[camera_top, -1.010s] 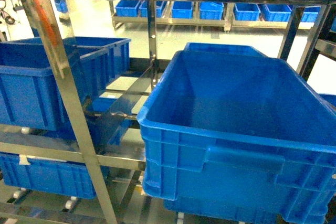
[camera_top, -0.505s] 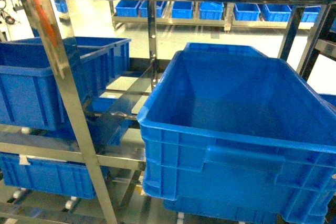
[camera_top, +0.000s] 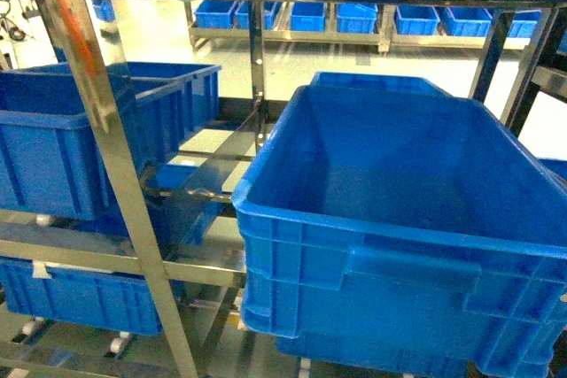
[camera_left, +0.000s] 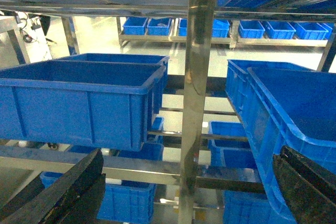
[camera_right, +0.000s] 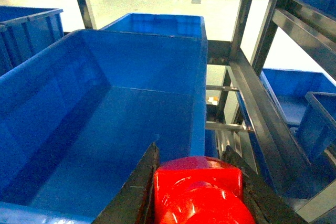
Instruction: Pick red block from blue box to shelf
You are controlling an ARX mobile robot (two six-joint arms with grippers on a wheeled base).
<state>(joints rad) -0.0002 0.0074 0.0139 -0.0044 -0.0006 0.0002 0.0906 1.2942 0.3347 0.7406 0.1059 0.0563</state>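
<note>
In the right wrist view the glossy red block [camera_right: 202, 192] sits clamped between the two dark fingers of my right gripper [camera_right: 193, 153], which is shut on it. The block hangs above the near right corner of a deep, bright blue ribbed crate [camera_right: 47, 93] standing on the shelf [camera_right: 257, 114]. My left gripper [camera_left: 191, 153] is open, with nothing between its fingers and a steel upright of the shelf [camera_left: 197, 77] straight ahead. Neither gripper appears in the head view. The blue box is in view.
The shelf [camera_top: 115, 174] fills the head view with slanted steel uprights and rails. A large crate [camera_top: 372, 289] sits at the right, with other crates [camera_top: 53, 139] at the left and below. More blue crates [camera_left: 79, 98] show on the left tier, and a far rack holds several.
</note>
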